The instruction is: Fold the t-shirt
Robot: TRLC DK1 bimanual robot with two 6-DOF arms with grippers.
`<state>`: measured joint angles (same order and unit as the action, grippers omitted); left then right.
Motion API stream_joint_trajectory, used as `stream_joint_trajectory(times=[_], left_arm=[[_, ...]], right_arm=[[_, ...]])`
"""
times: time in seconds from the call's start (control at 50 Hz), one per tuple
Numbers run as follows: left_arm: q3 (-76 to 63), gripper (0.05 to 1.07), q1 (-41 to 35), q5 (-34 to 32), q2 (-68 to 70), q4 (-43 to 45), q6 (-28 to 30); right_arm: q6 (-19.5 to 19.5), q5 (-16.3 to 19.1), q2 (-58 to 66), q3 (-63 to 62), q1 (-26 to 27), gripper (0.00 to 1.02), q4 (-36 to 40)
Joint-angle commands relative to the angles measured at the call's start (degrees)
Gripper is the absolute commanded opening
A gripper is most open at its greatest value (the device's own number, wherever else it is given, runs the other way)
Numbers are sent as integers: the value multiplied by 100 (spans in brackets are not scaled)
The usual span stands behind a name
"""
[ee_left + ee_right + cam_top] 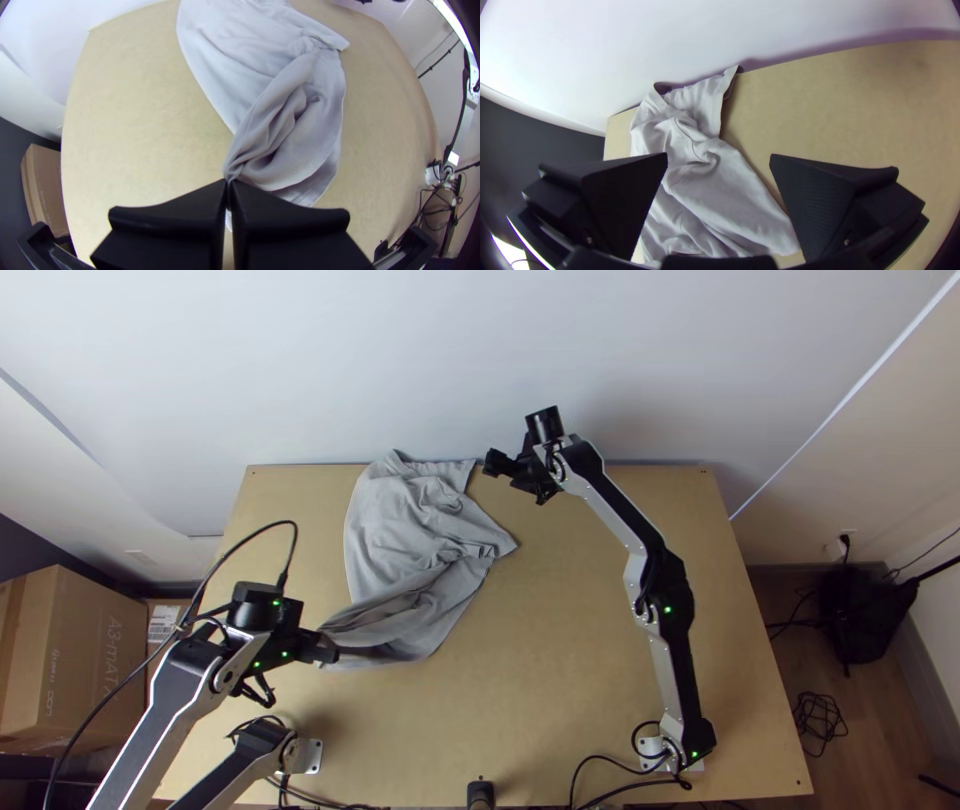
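- T-shirt (400, 530): grey, wrinkled, part-bunched on the left half of the surface (590, 670); far end lies at the surface's far edge, one corner points toward the middle.
- Left gripper (229, 184): jaws together, clamped on the gathered near-left end of the cloth (sleeve or hem, cannot tell).
- Right gripper (719, 156): jaws apart, nothing between them gripped; it stands near the shirt's far right corner.
- Step in hand, as judged: spreading and squaring the shirt ahead of any fold.
- Method: keep the left pinch firm, since the cloth twists in toward it and slack there would only deepen the folds.
- Right jaws should go low over the far flap and take a shallow bite of its edge, single layer if possible.
- Pull the two ends apart slowly and level, cloth skimming the surface; a jerk could slip the thin pinch.
- Watch: the far flap may catch against the wall (450, 360); draw it nearward first, then smooth the central creases.
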<state>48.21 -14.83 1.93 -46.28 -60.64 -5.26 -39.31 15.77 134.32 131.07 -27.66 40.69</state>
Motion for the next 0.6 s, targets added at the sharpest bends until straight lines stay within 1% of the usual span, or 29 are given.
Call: stream_joint_trajectory(times=[0.0, 0.04, 0.12, 0.16, 0.32, 0.54, 0.58], left_arm=[[216, 8, 235, -62, 75, -115, 165], [233, 8, 305, -62, 67, -123, 174], [260, 8, 411, -62, 40, -115, 174], [277, 8, 463, -70, 23, -115, 174], [295, 8, 507, -79, -39, -71, 165], [347, 8, 534, -70, -179, -27, 183], [356, 8, 534, -70, -197, -18, 183]], right_arm=[[-182, 93, 314, 244, -143, 86, -193], [-209, 102, 375, 253, -170, 82, -245], [-288, 128, 481, 253, -222, 71, -351], [-349, 146, 551, 253, -231, 69, -395], [-420, 242, 815, 253, -257, 69, -650], [-727, 383, 1114, 218, -345, 69, -1379], [-850, 418, 1131, 174, -345, 69, -1555]])
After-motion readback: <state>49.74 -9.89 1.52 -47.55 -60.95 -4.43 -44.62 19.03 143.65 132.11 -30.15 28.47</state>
